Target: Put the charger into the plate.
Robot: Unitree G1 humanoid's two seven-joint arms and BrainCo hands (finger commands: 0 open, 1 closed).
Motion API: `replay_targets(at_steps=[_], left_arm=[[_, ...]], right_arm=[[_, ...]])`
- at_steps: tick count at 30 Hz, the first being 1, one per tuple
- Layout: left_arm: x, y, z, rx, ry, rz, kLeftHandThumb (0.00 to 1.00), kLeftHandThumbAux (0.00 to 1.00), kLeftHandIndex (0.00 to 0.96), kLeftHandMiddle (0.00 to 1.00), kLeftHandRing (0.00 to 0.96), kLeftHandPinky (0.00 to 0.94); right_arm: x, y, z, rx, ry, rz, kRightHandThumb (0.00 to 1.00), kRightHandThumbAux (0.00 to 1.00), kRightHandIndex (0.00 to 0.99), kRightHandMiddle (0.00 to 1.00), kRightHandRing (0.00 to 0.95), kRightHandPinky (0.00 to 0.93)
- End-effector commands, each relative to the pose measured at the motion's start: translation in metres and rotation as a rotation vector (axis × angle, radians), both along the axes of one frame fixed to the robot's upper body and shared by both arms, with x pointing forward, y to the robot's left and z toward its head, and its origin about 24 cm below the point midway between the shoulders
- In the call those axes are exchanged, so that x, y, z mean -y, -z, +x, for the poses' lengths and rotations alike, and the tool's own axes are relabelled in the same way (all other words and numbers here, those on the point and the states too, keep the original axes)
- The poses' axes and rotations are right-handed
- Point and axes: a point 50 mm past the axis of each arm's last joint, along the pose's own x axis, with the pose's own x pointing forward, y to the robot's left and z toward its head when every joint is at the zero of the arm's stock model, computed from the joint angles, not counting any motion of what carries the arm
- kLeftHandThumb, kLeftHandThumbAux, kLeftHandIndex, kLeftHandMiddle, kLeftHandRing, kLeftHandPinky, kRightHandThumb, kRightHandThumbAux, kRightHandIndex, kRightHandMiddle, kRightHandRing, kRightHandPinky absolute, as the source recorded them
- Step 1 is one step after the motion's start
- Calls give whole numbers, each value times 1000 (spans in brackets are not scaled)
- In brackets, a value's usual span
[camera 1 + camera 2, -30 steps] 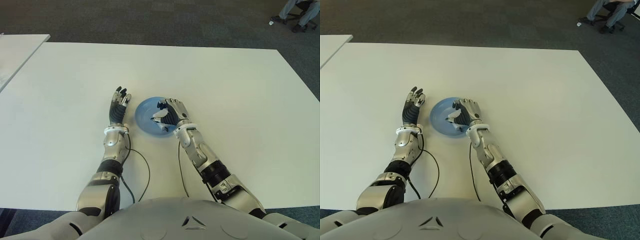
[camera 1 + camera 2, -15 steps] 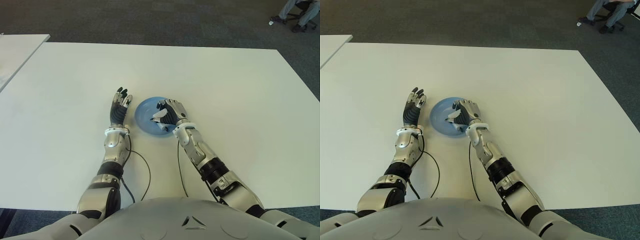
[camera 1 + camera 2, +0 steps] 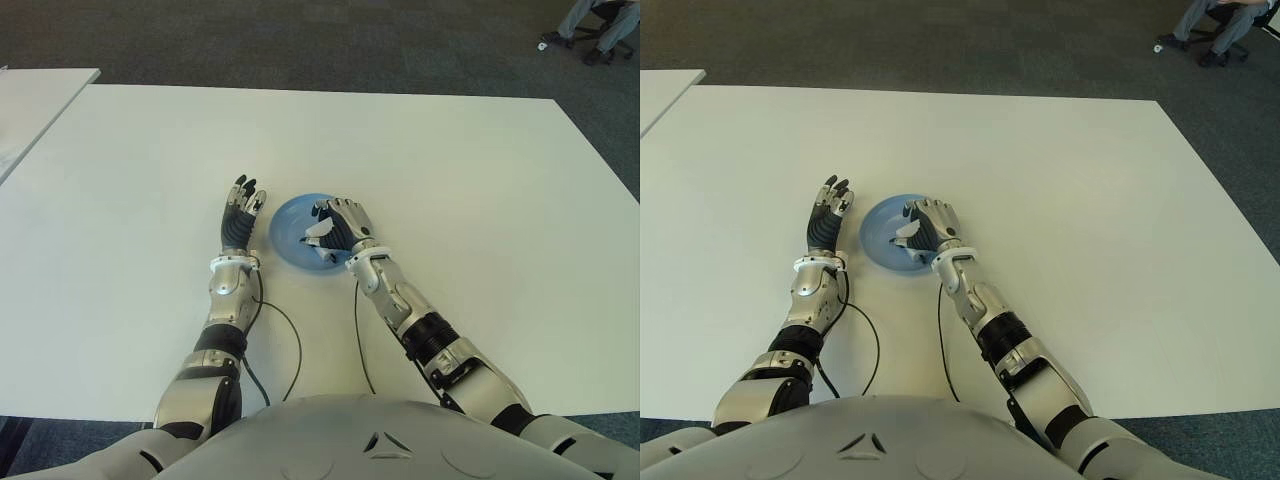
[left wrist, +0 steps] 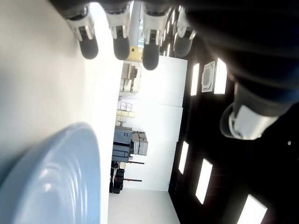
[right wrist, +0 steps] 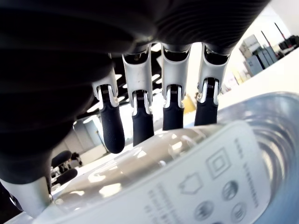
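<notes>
A blue plate (image 3: 288, 235) lies on the white table (image 3: 450, 170) just in front of me. My right hand (image 3: 338, 226) hovers over the plate's right half, fingers curled around the white charger (image 3: 319, 233). In the right wrist view the charger (image 5: 196, 186) fills the space under the fingers (image 5: 140, 116), its printed symbols showing, with the plate's rim (image 5: 280, 135) behind it. I cannot tell whether the charger touches the plate. My left hand (image 3: 241, 212) shows just left of the plate, fingers straight and spread, holding nothing; the plate's edge (image 4: 56, 186) appears in its wrist view.
Thin black cables (image 3: 292, 345) trail over the table from both wrists toward my body. A second white table (image 3: 40, 100) stands at the far left. A person's legs and a chair (image 3: 600, 25) show on the carpet at the far right.
My right hand stays over the plate with the charger, its wrist and forearm shifted very slightly left. The left hand has not moved.
</notes>
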Motion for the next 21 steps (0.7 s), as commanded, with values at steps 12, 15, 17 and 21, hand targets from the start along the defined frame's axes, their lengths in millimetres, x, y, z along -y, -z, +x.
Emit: replay_targets(at_steps=[12, 15, 17, 21], left_arm=[[-1, 18, -12, -98, 35, 15, 0, 489, 0, 149, 91, 0], [-1, 18, -12, -100, 39, 20, 0, 488, 0, 150, 91, 0], [-1, 18, -13, -101, 40, 21, 0, 488, 0, 150, 91, 0], [-1, 19, -13, -102, 41, 21, 0, 492, 0, 151, 92, 0]], right_arm=[[13, 2, -6, 165, -17, -38, 502, 312, 132, 135, 88, 101], [15, -3, -10, 206, -17, -16, 444, 310, 41, 35, 23, 26], [15, -5, -11, 221, -16, -6, 427, 310, 20, 18, 11, 13], [18, -11, -12, 241, -11, 11, 371, 316, 4, 3, 2, 2]])
